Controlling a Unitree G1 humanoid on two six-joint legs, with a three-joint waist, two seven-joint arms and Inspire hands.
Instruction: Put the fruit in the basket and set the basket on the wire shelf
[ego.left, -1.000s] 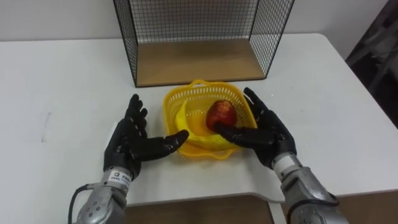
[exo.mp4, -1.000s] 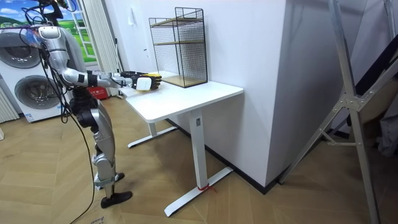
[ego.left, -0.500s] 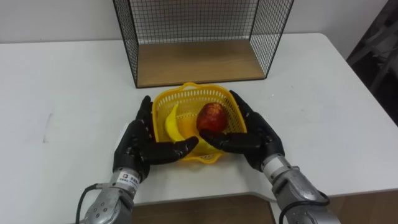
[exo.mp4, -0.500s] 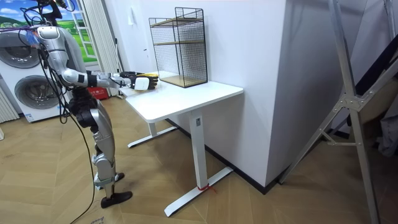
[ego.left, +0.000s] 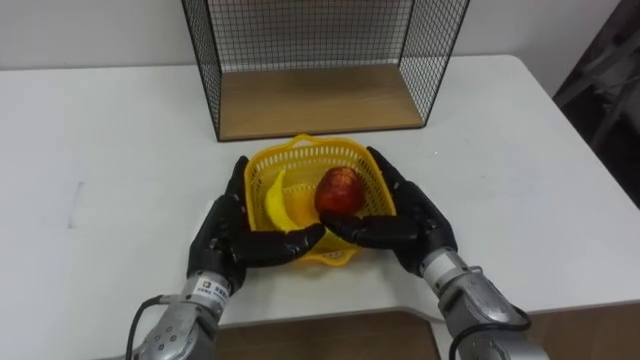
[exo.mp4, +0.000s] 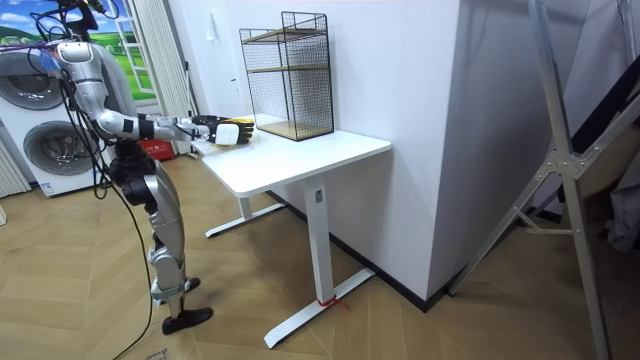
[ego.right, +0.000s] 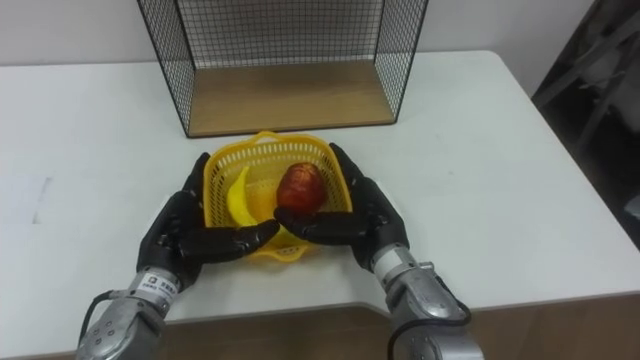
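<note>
**Both hands flat against the basket: ready for lift**

Change: one second ago the left hand (ego.left: 225, 235) stood apart from the basket (ego.left: 300, 160) and only the right hand (ego.left: 415, 225) lay against it. Both hands have since moved inward. They now bracket the basket from either side.

Hand state: each hand is wide, with its fingers straight and laid flat along a side wall. The thumbs reach across the near wall and almost meet at its middle. Neither hand is curled round the rim. The hold appears to be a squeeze between the two palms.

Load: the apple (ego.left: 338, 190) sits in the right half of the basket and the banana (ego.left: 272, 200) in the left half. The fruit step is therefore judged complete.

Position: the basket is on the bench (ego.left: 120, 150), just in front of the open mouth of the shelf (ego.left: 320, 100). Whether its base has left the bench cannot be told.

Next step, as judged: raise the basket and carry it forward onto the shelf's wooden floor. Keep equal inward pressure on both sides, since a palm squeeze on a flexible wall may slip or tip the fruit.
</note>
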